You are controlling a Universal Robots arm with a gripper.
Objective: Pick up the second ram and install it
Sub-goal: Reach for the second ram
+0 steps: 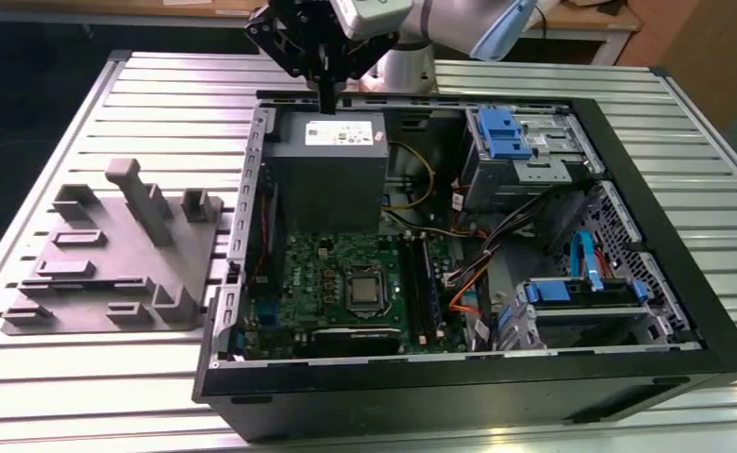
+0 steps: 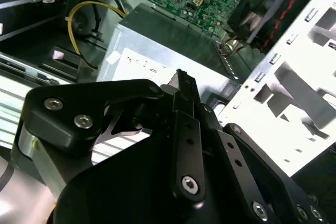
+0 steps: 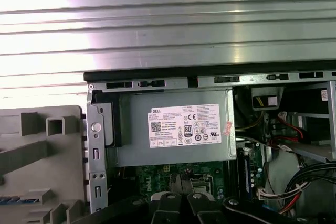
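My gripper (image 1: 327, 100) hangs over the far end of the open computer case (image 1: 670, 283), just above the grey power supply (image 1: 327, 142). Its black fingers (image 2: 182, 85) are pressed together with nothing between them, and their bases show in the first wrist view (image 3: 181, 199). A thin bluish strip (image 3: 20, 201), which looks like the second ram, sits edge-up in a slot of the grey holder (image 1: 104, 255) on the exterior view's left, well away from the gripper. On the green motherboard (image 1: 330, 283), one dark stick (image 1: 428, 297) stands in the black slot rails.
The case lies on a slatted metal table (image 1: 66, 113). Inside it are drive cages with blue clips (image 1: 507, 132), loose cables (image 1: 519, 226) and a second bay (image 1: 582, 293). The holder has upright posts (image 1: 135, 193). The arm's base (image 1: 400, 66) stands behind the case.
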